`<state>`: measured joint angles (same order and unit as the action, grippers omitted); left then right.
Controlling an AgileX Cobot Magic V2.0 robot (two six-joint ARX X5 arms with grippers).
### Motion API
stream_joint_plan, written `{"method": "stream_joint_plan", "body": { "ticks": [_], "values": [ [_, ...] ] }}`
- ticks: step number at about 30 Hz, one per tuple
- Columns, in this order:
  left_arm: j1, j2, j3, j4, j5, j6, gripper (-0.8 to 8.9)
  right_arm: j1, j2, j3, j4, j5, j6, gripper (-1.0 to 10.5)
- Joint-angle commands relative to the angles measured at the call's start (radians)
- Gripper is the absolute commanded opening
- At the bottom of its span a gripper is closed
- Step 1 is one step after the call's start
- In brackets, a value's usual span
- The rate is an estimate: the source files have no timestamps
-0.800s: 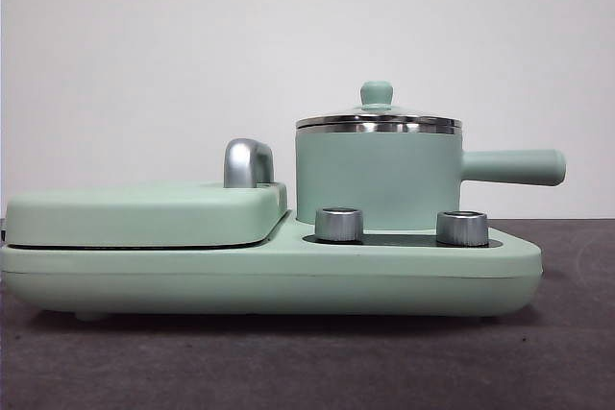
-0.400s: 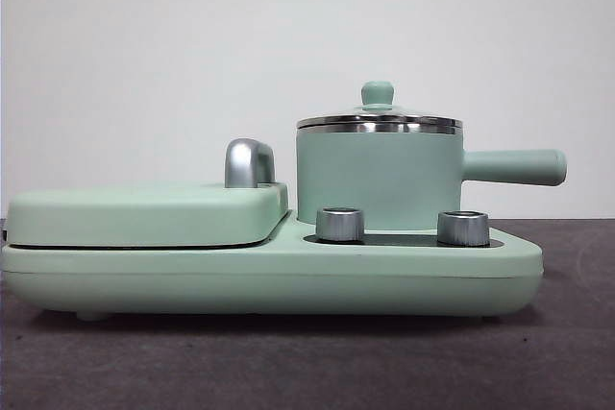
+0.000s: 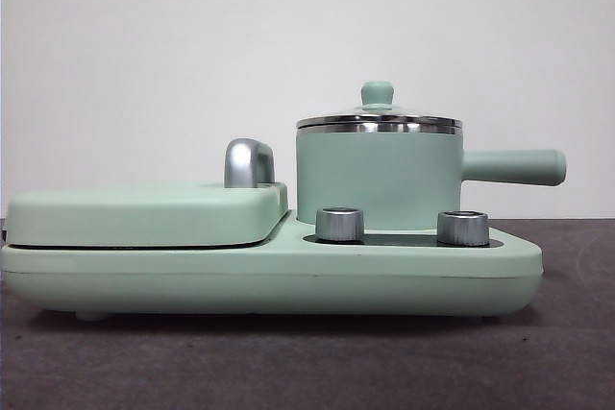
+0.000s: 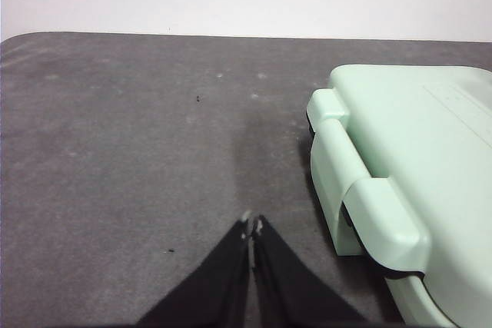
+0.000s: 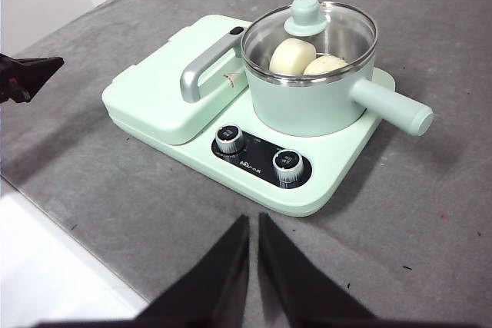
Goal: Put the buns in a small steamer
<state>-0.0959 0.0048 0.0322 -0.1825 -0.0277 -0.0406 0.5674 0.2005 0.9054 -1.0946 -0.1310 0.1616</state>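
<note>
The small steamer (image 5: 307,90), a mint-green pot with a long side handle, stands on its cooker base with the glass lid on. Through the lid I see two cream-white buns inside: a smooth one (image 5: 291,56) and a second one (image 5: 327,65) beside it. In the front view the steamer (image 3: 380,180) hides the buns. My right gripper (image 5: 254,222) is shut and empty, hanging back over the table in front of the cooker. My left gripper (image 4: 251,224) is shut and empty over bare table beside the griddle end; it also shows as a black tip (image 5: 27,74).
The flat green griddle (image 3: 144,213) with a steel handle (image 3: 248,162) takes up the cooker's other half. Two steel knobs (image 3: 339,224) (image 3: 462,228) face the front. The grey table (image 4: 115,151) ends at an edge near the right gripper (image 5: 69,266).
</note>
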Motion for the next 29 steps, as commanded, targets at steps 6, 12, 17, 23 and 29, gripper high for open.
{"method": "stream_joint_plan", "body": {
  "ticks": [6,12,17,23,29],
  "values": [
    [0.0,-0.002,-0.019,-0.005,-0.003,0.014,0.11,-0.035,-0.005,-0.007,0.012,-0.006,-0.005,0.2],
    [0.0,-0.002,-0.019,-0.005,-0.003,0.014,0.11,-0.277,-0.037,-0.217,0.272,-0.002,-0.005,0.2],
    [0.0,-0.002,-0.019,-0.005,-0.003,0.014,0.11,-0.45,-0.076,-0.503,0.721,0.001,-0.014,0.2],
    [0.0,-0.002,-0.019,-0.005,-0.003,0.014,0.11,-0.573,-0.113,-0.786,1.026,0.024,-0.051,0.2],
    [0.0,-0.002,-0.019,-0.005,-0.003,0.014,0.11,-0.578,-0.174,-0.893,0.97,0.113,-0.1,0.2]
  ]
}}
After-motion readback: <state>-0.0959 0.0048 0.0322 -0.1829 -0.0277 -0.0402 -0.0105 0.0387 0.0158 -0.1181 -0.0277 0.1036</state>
